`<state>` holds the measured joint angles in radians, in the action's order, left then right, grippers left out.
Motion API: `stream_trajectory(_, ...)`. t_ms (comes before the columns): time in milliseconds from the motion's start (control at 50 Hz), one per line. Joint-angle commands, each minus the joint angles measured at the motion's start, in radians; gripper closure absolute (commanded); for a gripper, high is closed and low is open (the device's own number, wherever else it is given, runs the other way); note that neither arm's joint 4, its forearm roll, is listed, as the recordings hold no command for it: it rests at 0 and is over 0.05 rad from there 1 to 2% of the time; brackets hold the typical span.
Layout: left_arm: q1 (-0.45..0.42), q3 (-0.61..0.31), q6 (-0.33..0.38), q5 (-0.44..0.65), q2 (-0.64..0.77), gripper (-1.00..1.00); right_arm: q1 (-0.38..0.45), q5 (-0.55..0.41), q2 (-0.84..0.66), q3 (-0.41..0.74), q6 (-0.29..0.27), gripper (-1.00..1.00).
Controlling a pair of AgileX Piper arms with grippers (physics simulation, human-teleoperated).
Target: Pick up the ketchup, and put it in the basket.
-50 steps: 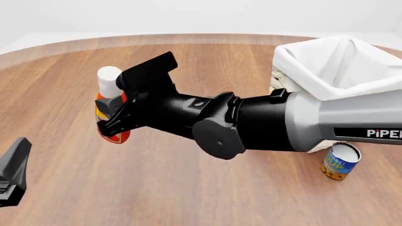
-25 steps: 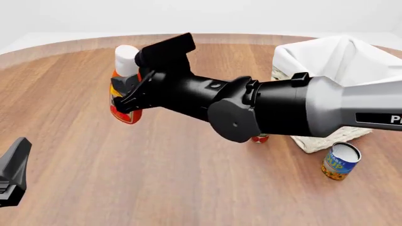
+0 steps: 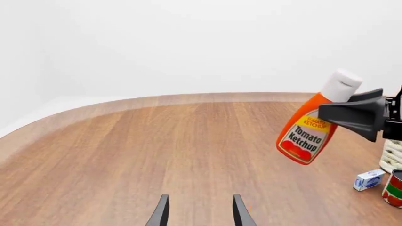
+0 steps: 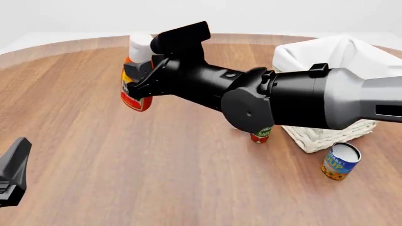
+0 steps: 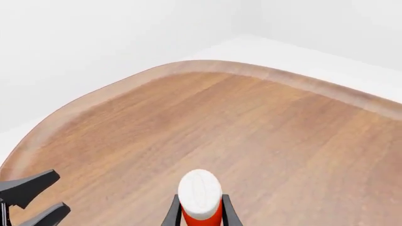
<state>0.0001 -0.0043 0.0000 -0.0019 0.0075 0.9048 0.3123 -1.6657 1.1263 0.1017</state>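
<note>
Front view: right gripper (image 4: pixel 139 75) pinches ketchup (image 4: pixel 133 94) at shoulder below cap, bottle tilted, clear of table (image 4: pixel 125 179), well left of basket (image 4: pixel 326 61). Likely light, smooth plastic; keep your squeeze moderate. Left gripper (image 3: pixel 197 212) spread, holding nothing.

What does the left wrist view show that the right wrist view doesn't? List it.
Only the left wrist view shows the ketchup's label, a small blue-and-white box, a red-and-green can and a sliver of the basket. Only the right wrist view shows the bottle's white cap from above. Both show the ketchup clamped in the right gripper, clear of the wooden table.
</note>
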Motion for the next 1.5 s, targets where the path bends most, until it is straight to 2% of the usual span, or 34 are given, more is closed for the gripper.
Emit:
stream_trajectory(20,0.0,0.0,0.0,0.0,0.0,-1.0,-0.017,0.006,0.021,-0.002,0.013,1.0)
stream_trajectory(480,0.0,0.0,0.0,0.0,0.0,-1.0,-0.04,0.025,0.056,-0.034,0.015,1.0)
stream_trajectory(1160,0.0,0.0,0.0,0.0,0.0,-1.0,-0.163,0.072,0.164,-0.114,0.021,1.0)
stream_trajectory(1500,0.0,0.0,0.0,0.0,0.0,-1.0,-0.209,0.103,0.27,-0.174,0.02,1.0)
